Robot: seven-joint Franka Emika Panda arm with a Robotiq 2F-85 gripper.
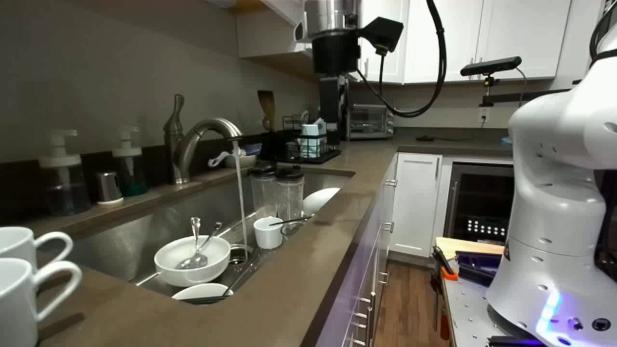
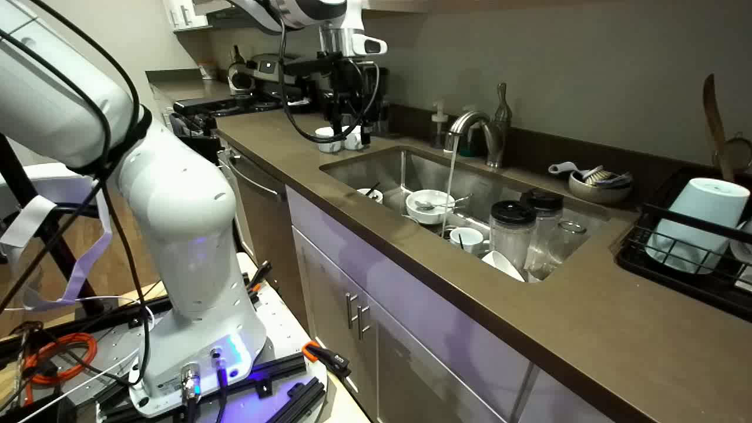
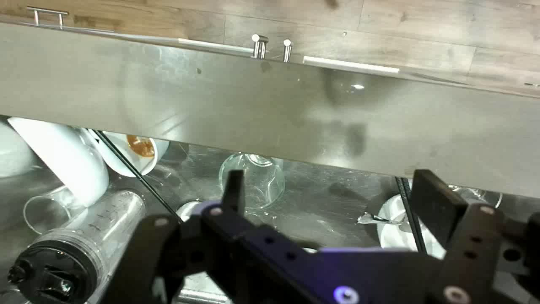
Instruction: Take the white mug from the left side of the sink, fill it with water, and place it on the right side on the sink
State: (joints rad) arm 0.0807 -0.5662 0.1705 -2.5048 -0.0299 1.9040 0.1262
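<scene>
Pickup, we judge, is the step in hand: the glossy white ceramic loop-handled mug (image 1: 17,299), 1 of 2 alike, stands on the grey-brown countertop (image 1: 289,303) past the left end of the stainless-steel sink (image 1: 113,253). We should next swing there and descend. Our black 2-fingered gripper (image 3: 333,192) hangs above the sink, toward the counter's front edge, fingers (image 3: 431,202) wide apart, holding and touching nothing.

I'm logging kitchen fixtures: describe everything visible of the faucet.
The faucet looks like silvery metal, with an arched spout and a near-upright lever behind it. It stands on the countertop behind the sink and is running: a thin stream of water falls from the spout into the sink. Nothing else visibly touches it.
</scene>
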